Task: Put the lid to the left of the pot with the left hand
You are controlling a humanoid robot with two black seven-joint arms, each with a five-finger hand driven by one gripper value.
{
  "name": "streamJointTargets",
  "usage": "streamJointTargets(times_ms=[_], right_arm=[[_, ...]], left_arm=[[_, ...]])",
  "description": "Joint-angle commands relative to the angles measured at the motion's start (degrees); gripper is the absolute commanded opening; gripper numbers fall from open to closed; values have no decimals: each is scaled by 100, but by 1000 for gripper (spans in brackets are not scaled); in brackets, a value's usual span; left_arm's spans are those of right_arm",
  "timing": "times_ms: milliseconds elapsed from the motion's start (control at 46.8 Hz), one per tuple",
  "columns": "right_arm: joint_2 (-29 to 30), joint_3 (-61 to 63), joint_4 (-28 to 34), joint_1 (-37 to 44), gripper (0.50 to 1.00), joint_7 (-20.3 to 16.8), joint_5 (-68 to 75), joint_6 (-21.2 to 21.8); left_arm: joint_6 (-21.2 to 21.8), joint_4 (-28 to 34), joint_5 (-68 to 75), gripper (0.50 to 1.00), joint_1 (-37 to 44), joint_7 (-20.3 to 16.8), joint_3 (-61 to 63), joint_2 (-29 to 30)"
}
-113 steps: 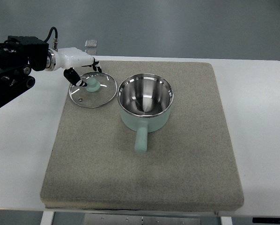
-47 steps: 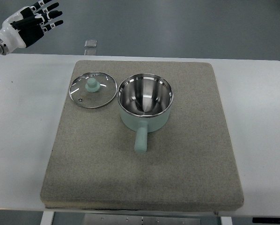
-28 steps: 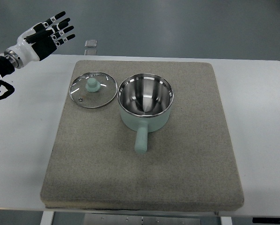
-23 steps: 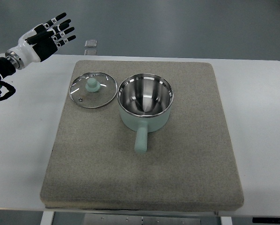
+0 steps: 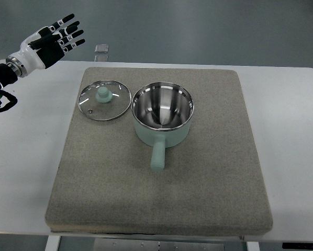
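Now the left robot hand (image 5: pixel 47 43), fingers spread and empty, has lifted off the lid (image 5: pixel 104 100).

A polished, mirror-bright metal interior is shown by the pot (image 5: pixel 162 116), while its outer wall and handle are coated in a smooth, pale mint finish. The lid (image 5: pixel 104 100) is made of clear glass, rimmed with a shiny metal band and topped by a matt mint knob. A rough, felt-like grey cloth mat (image 5: pixel 209 172) is laid over the smooth white table (image 5: pixel 292 136). The left hand (image 5: pixel 49 40) is cased in glossy white and black plastic.
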Motion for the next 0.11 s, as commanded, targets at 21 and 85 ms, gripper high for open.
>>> streamJointTargets(times_ms=[21, 85], right_arm=[[0, 16, 2, 1, 921, -17, 8, 4], [0, 7, 2, 1, 921, -17, -1, 4]], left_arm=[[-2, 0, 0, 996, -1, 0, -2, 3], [-2, 0, 0, 996, -1, 0, -2, 3]])
